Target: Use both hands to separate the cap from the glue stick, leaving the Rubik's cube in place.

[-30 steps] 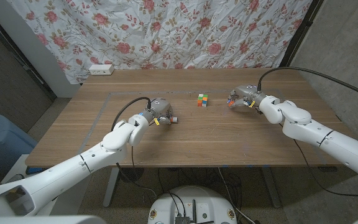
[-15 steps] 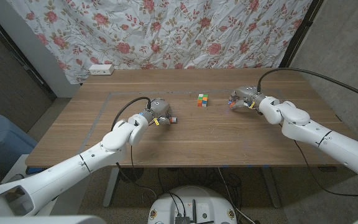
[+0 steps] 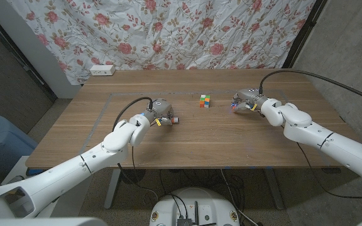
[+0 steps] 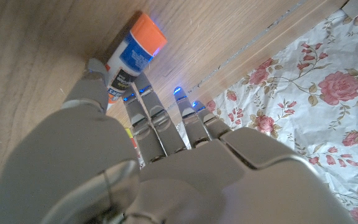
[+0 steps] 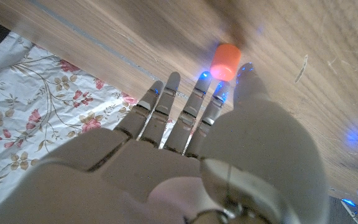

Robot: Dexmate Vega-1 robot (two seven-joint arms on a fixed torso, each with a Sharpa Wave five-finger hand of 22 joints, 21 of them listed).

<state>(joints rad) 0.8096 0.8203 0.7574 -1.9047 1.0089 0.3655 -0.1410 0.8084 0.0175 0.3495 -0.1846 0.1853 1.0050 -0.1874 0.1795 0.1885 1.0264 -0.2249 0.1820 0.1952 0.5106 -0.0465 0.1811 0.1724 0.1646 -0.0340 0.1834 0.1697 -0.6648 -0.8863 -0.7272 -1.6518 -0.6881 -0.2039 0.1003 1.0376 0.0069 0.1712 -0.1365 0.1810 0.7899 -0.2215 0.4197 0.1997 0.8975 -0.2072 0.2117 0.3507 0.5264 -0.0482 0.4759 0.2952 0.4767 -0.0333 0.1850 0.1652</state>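
Observation:
The glue stick (image 4: 132,56), white and blue with an orange end, lies on the wooden table; its other end is tucked between the thumb and a finger of my left hand (image 4: 148,162). In the head view the glue stick (image 3: 174,120) pokes out to the right of my left hand (image 3: 160,113). The small orange cap (image 5: 225,60) sits apart from the stick, right at the thumb tip and fingertips of my right hand (image 5: 216,143), and looks blurred; a grip on it cannot be made out. In the head view my right hand (image 3: 249,101) rests on the table by the cap (image 3: 234,105). The Rubik's cube (image 3: 204,100) stands between the hands.
A white power strip (image 3: 102,69) lies at the table's far left edge, in front of a floral curtain (image 3: 168,31). A thin line (image 3: 105,113) marks a rectangle on the tabletop. Black cables run from both wrists.
My right hand has shifted slightly by the cap. The left hand, the glue stick and the cube stay where they were.

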